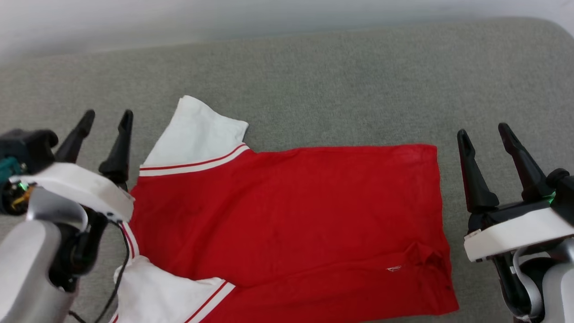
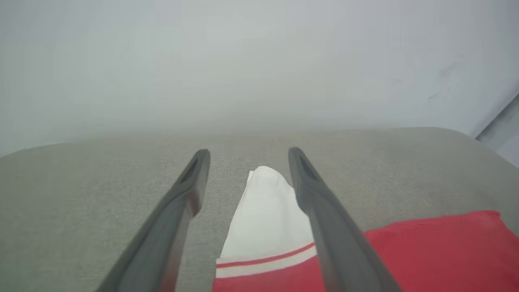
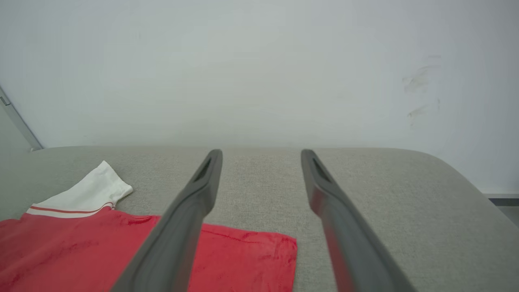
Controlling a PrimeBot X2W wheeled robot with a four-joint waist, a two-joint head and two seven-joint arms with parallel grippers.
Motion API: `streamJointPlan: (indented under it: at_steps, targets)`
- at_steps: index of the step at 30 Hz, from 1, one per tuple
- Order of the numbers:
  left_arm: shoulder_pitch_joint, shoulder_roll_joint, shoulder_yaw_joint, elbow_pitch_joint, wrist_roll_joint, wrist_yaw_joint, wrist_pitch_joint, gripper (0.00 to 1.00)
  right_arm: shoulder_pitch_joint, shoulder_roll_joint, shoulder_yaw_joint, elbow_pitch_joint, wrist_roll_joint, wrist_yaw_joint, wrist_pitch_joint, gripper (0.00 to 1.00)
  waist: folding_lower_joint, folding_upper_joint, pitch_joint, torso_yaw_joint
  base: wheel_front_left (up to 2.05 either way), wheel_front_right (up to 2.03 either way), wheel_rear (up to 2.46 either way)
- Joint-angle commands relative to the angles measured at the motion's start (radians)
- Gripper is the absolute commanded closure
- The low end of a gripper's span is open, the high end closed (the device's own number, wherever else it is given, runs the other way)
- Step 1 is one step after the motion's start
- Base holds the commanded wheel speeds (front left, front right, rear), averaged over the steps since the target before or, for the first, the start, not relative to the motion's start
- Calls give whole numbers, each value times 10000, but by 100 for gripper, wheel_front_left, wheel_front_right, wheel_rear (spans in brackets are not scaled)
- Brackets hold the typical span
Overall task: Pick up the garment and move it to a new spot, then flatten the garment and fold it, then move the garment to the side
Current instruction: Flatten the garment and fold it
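Left hand (image 1: 109,114) and right hand (image 1: 482,130) gaped wide, both empty | garment (image 1: 287,215) lay spread on grey padded surface (image 1: 314,67), long axis running hand to hand | sleeves (image 1: 193,134) by left hand, hem (image 1: 441,215) by right hand; left looked nearer.

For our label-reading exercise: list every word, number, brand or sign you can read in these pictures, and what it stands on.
No readable text anywhere.
One small white mark on the red shirt, near its hem: too small to read.
The grey surface and the wall bear no writing.
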Motion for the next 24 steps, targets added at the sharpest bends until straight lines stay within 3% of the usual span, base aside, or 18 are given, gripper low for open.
streamJointPlan:
  at_steps: [1,7,12,18,24]
  targets:
    - [-463,95,22,175,-77,-195,142,0,-220,73,48,-4,-75,-4,-59,0,-1,0,675,-475,0,0,0]
    - [-2325,610,-268,1226,-573,-1350,1767,0,-610,256,130,43,-136,-4,-220,0,-1,0,1216,-990,0,0,0]
    - [-3483,1165,-651,2214,-1230,-2002,4083,0,-659,399,218,276,-15,-4,-431,0,-1,0,1547,-1430,0,0,0]
    - [-4350,1662,-944,3110,-1990,-2135,6613,0,-621,514,282,627,162,-2,-795,0,-1,0,1979,-1953,0,0,0]
    - [-4731,1763,-986,3890,-2573,-1913,8034,0,-679,534,474,1062,499,-2,-1147,0,-1,0,2362,-2330,0,0,0]
